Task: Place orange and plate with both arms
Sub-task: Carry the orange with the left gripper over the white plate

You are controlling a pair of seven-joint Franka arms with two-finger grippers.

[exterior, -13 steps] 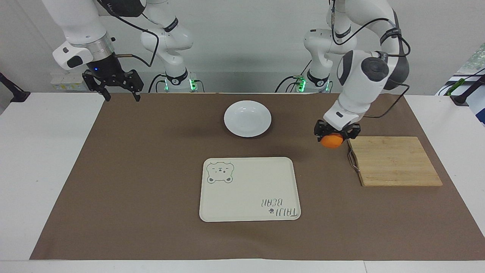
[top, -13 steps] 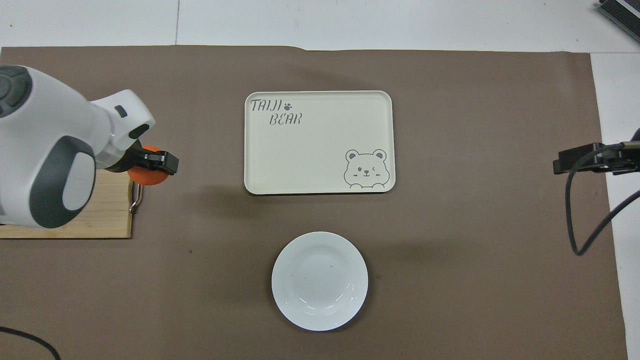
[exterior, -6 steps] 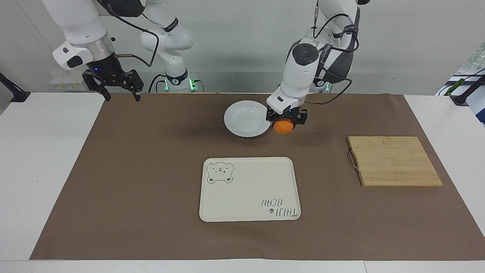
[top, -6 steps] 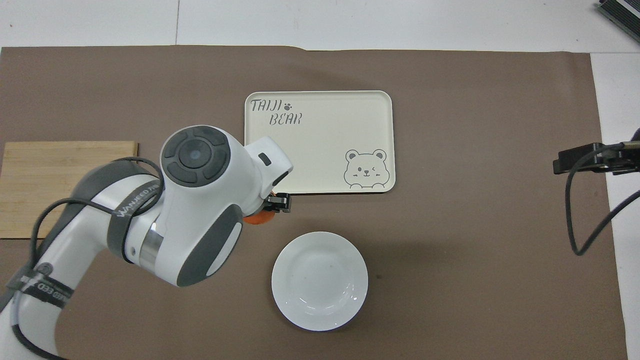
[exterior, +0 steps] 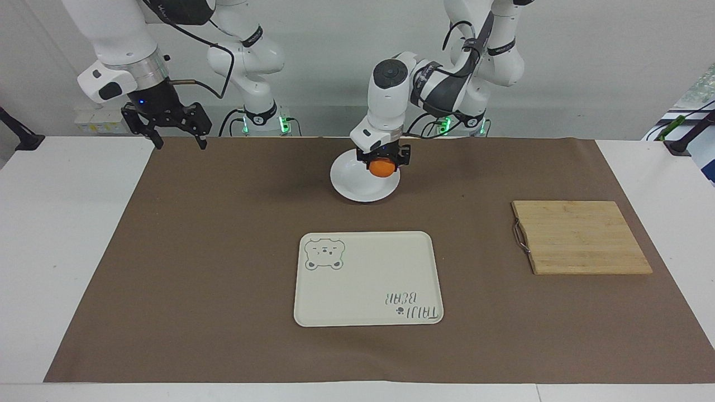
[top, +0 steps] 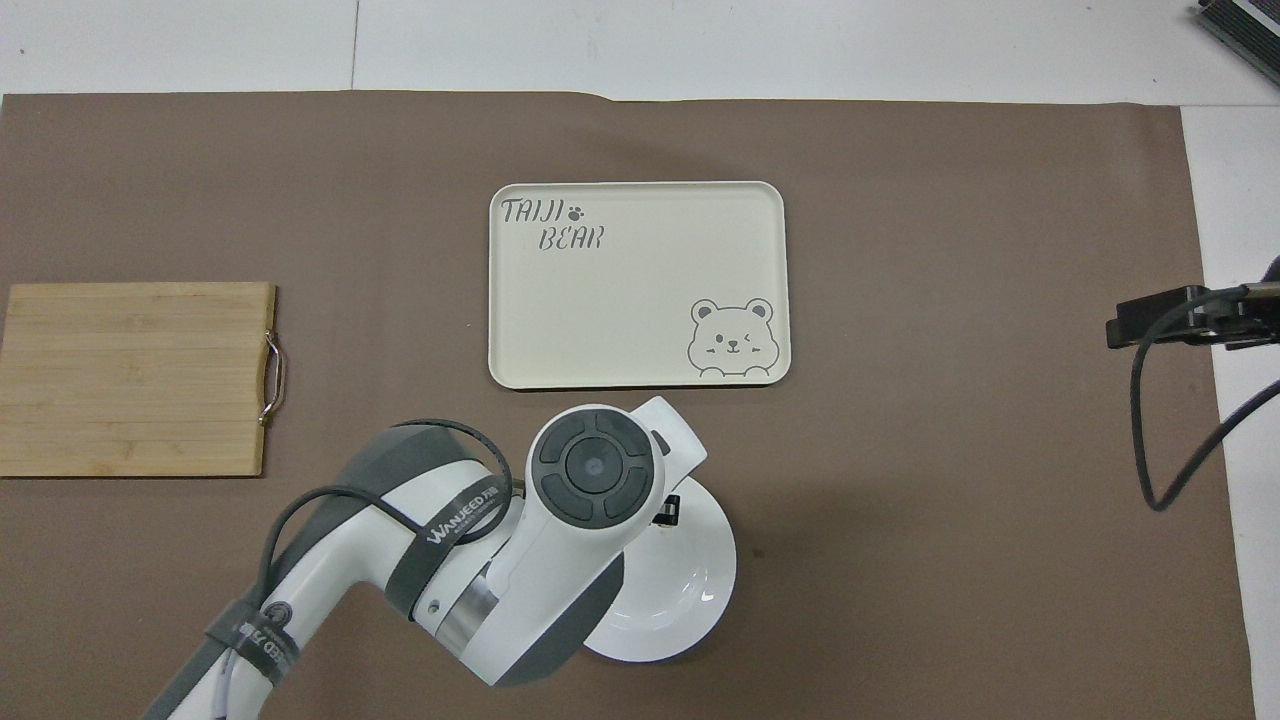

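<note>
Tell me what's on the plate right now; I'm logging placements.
Nothing rests on the plate visibly. The left end effector holds the orange over it; overhead, the arm covers much of the dish.

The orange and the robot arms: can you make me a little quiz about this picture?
1. True or false: the small round bright-orange fruit lies on the rectangular bamboo cutting board.
2. Which gripper holds the orange? A: left gripper. B: right gripper.
3. Fill in: the orange hangs over the round glossy white ____.

Key:
1. False; it is gripped in the air.
2. A; the right gripper waits open over the right arm's end of the table.
3. Plate; it sits nearer to the robots than the cream rectangular bear tray.
</note>
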